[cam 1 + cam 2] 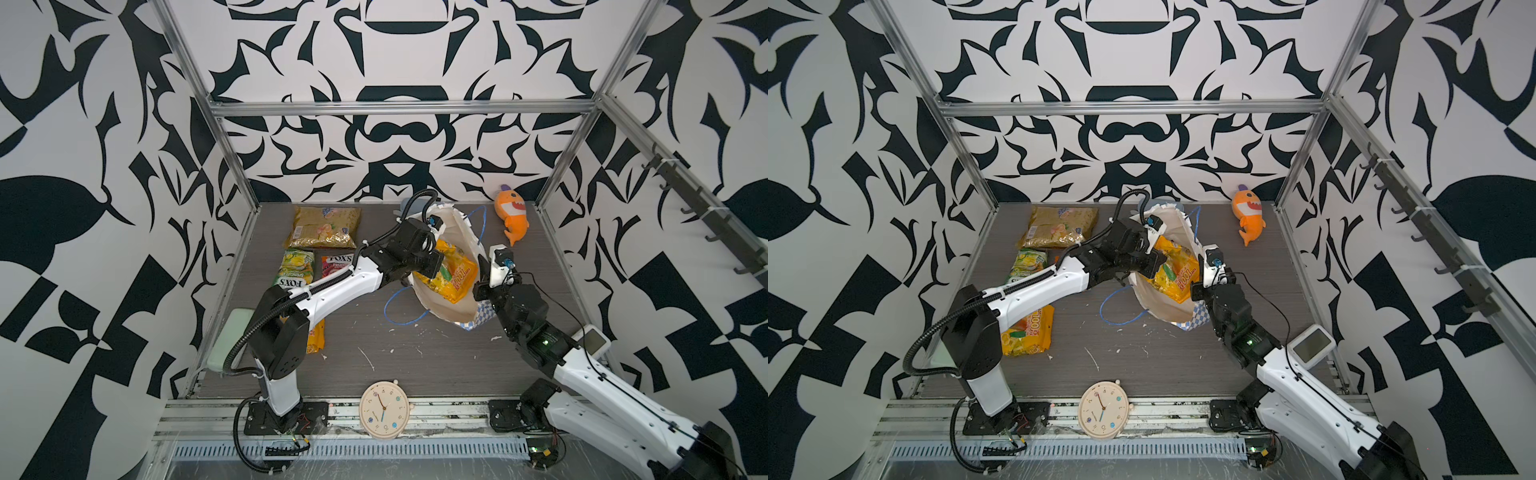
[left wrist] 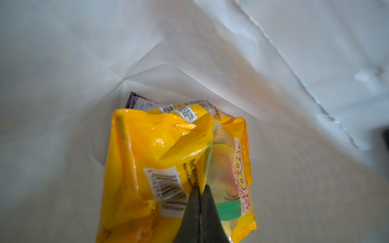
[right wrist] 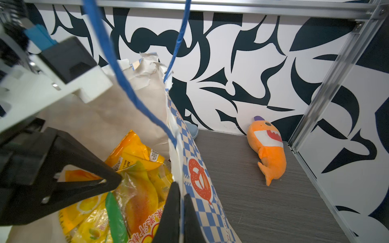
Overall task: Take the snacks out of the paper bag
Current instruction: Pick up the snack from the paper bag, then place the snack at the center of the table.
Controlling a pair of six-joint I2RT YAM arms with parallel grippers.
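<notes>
Your left gripper [image 2: 201,188] pinches a fold of the orange-yellow packet [image 1: 453,276] inside the paper bag [image 1: 459,226] at the centre of a top view, its rim clamped by your right gripper [image 3: 182,190]; light, crinkly and slick, the packet looks best held by that fold or a sealed edge.

**Mostly out of sight**

Inside the paper bag [image 2: 273,63], a purple packet [image 2: 133,101] shows only a corner behind the orange-yellow packet [image 2: 155,143], itself cut off by the picture's edge. In a top view, the left arm [image 1: 332,291] covers most of a second orange-yellow packet [image 1: 316,338]. A grey-blue pouch [image 3: 192,130] peeks from behind the bag.
</notes>
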